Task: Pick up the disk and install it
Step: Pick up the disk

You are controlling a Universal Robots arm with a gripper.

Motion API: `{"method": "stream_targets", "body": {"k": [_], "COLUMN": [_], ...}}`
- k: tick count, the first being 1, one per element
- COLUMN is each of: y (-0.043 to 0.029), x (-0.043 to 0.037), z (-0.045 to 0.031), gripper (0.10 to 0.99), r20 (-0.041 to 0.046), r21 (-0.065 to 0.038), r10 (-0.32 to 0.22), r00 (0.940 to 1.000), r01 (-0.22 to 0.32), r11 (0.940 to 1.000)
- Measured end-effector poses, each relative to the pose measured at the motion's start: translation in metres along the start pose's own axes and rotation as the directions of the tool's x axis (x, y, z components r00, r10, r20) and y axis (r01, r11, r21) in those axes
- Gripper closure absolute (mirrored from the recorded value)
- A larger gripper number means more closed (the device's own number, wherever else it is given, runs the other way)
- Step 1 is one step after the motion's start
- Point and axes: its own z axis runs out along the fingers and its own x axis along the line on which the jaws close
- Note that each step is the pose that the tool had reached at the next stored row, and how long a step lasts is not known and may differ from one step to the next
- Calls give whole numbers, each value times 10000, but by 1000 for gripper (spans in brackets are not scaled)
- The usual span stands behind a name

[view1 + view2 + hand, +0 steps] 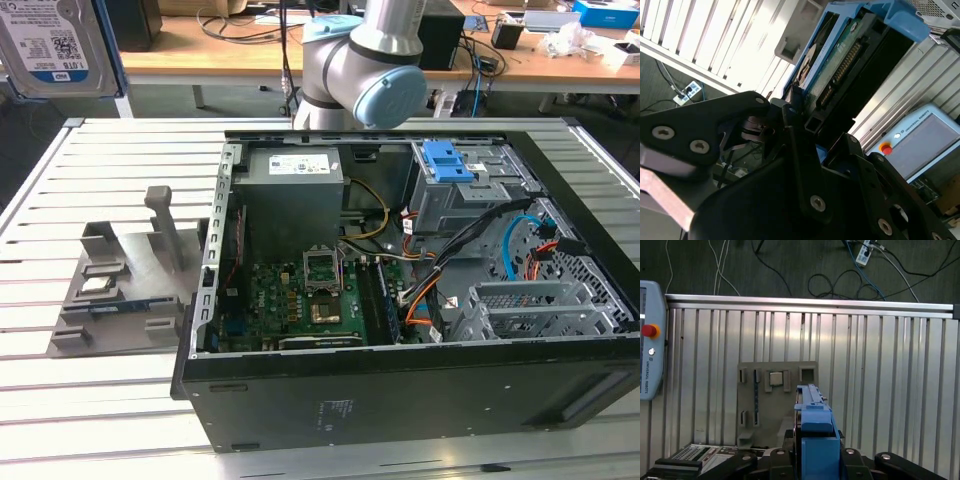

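The claw is clamped on the disk. Its black fingers pinch one end of it (in the second wrist view you can see the connector edge and a blue side rail). In the first wrist view the disk is edge-on in the claw, blue rail toward the camera, held in the air above the slatted aluminium table.

Past it on the table lies a grey fixture plate with what looks like a small square chip in one pocket; it's hard to be sure. A teach pendant sits at the table's edge.

In the exterior view the disk is up near the camera, label side facing it, on the exterior view's left. It's well apart from the open PC case. The fixture plate lies just beside the case. Inside the case are the power supply and a blue caddy in the drive cage.
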Motion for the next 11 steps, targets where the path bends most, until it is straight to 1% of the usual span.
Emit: {"method": "stream_targets", "body": {"k": [2, 4, 11], "y": [-88, -149, -320], "x": [-3, -5, -12], "z": [-2, -3, -5], "gripper": [722, 722, 722], "r20": [0, -1, 0], "r21": [-2, -2, -3], "r10": [-1, 0, 0], "r00": [10000, 10000, 10000], "r01": [1, 0, 0], "r11": [10000, 10000, 10000]}}
